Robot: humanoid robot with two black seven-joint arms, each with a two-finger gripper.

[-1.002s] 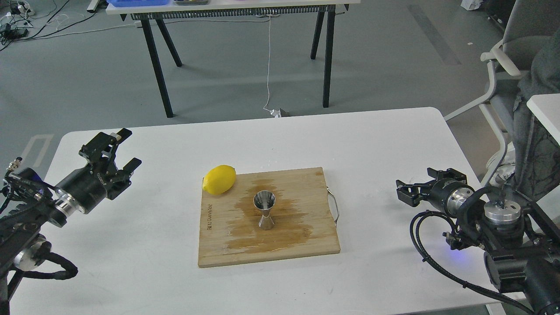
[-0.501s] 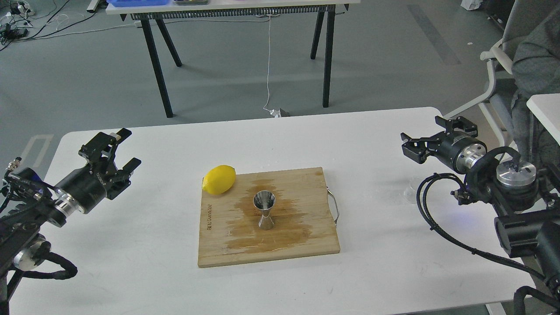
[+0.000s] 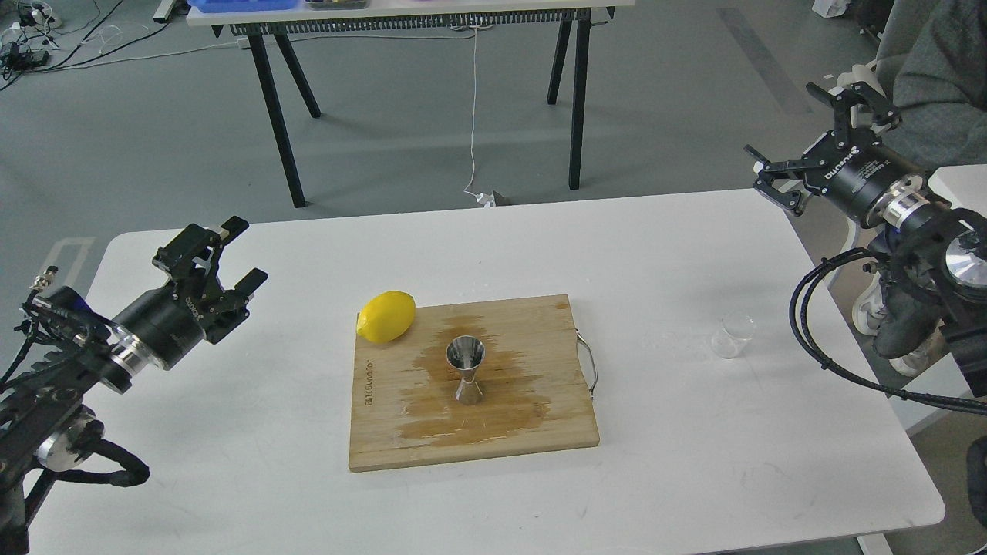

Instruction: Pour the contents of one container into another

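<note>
My right gripper [image 3: 819, 137] has risen far and right off the white table [image 3: 655, 239], fingers spread, uncovering the small clear glass cup [image 3: 732, 336] standing near the right edge. The shiny steel hourglass jigger [image 3: 466, 369] stays upright on the wet wooden board [image 3: 385, 432]; my left gripper [image 3: 231, 254], fingers spread and empty, has nudged slightly right.

My right gripper [image 3: 823, 137] now hangs high beyond the far right corner of the white table [image 3: 663, 493], fingers spread and empty, after rising from low over the right edge a second ago. Its retreat uncovers the clear glass cup [image 3: 731, 336], upright on the tabletop. My left gripper [image 3: 230, 253] edges slightly forward and to the right, jaws apart.
</note>
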